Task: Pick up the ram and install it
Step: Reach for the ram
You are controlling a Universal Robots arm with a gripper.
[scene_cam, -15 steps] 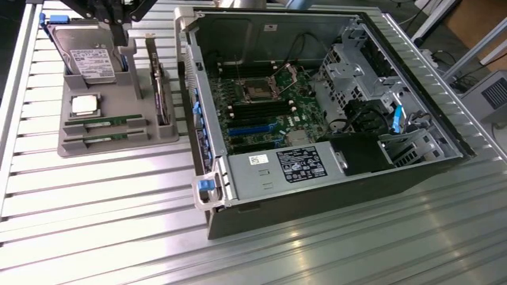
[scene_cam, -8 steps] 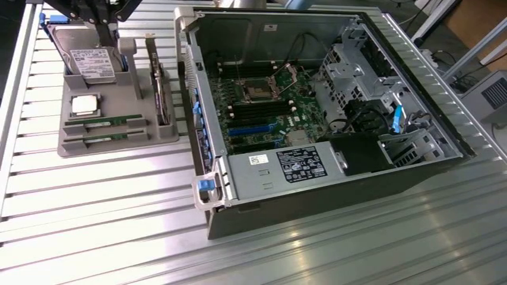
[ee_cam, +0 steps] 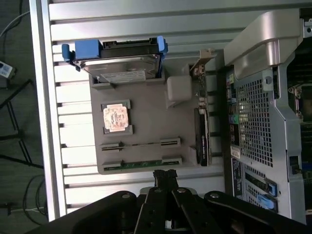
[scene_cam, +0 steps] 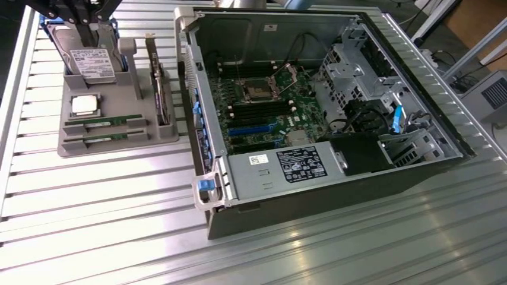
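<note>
**Two ram sticks in the tray, fingers closed**

Exterior view: the grey tray [scene_cam: 119, 147] holds one ram stick [scene_cam: 104, 122] and a second ram stick [scene_cam: 108, 136]. They lie side by side at its near end, left of the one open computer case [scene_cam: 317, 208]. Both are long, thin and green.

Wrist view: the gripper [ee_cam: 165, 176] has its fingers pressed together, holding nothing, apart from both sticks.
</note>
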